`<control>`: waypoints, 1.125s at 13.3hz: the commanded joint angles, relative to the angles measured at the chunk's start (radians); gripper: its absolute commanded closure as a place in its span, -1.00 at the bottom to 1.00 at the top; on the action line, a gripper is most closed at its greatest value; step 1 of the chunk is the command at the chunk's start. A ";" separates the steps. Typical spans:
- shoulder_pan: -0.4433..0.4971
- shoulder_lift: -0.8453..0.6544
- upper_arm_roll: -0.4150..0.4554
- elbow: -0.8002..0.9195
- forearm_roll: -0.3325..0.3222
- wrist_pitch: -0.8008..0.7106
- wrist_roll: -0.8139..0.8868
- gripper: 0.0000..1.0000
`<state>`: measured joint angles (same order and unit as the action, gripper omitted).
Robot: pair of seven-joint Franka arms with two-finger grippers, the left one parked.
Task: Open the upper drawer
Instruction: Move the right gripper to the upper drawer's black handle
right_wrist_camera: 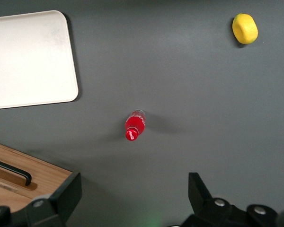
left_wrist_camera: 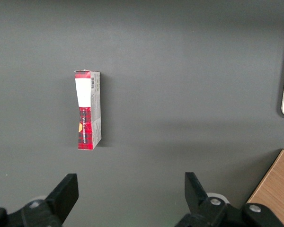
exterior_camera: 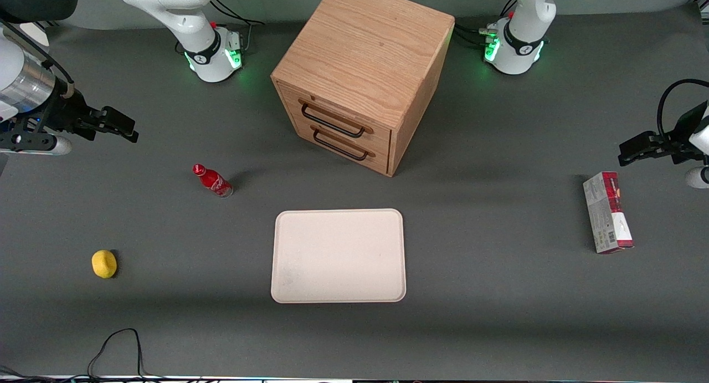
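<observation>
Nearest the front camera, a cream tray [exterior_camera: 338, 255] lies flat on the dark grey tabletop [exterior_camera: 498, 294], and a yellow lemon-like fruit [exterior_camera: 104, 263] sits toward the working arm's end, nearer the camera than the jaws. A red-and-grey carton [exterior_camera: 607, 212] lies on its side toward the parked arm's end, well apart from everything else.

A little farther from the camera stands a small red bottle [exterior_camera: 212, 180], upright with its cap up; it sits between the jaws and the tray, nearer to the camera than the jaws, and the right wrist view looks almost straight down on its cap [right_wrist_camera: 132, 134].

The right arm's gripper [exterior_camera: 123, 125] hangs above the tabletop at the working arm's end. Its jaws are spread wide with nothing between them; only bare tabletop shows in the gap, and both fingers [right_wrist_camera: 66, 195] are clear of any object.

Farthest from the camera is the wooden cabinet [exterior_camera: 365, 56], turned at an angle. The upper drawer [exterior_camera: 332, 116] is fully closed, flush with the cabinet front, its black wire handle [exterior_camera: 331, 124] untouched, directly above the lower drawer [exterior_camera: 342, 146]. It is well apart from the jaws, sideways toward the middle of the tabletop.
</observation>
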<state>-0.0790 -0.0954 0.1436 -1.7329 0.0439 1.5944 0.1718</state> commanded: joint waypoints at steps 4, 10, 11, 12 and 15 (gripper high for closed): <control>0.011 0.095 0.005 0.131 -0.018 -0.030 0.041 -1.00; 0.022 0.327 0.261 0.420 -0.015 -0.162 -0.067 -1.00; 0.022 0.344 0.308 0.426 -0.015 -0.157 -0.127 -1.00; 0.022 0.352 0.358 0.427 -0.013 -0.154 -0.197 -1.00; 0.025 0.362 0.483 0.431 -0.016 -0.152 -0.408 -1.00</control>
<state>-0.0558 0.2433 0.5677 -1.3469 0.0432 1.4719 -0.1169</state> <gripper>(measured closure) 0.000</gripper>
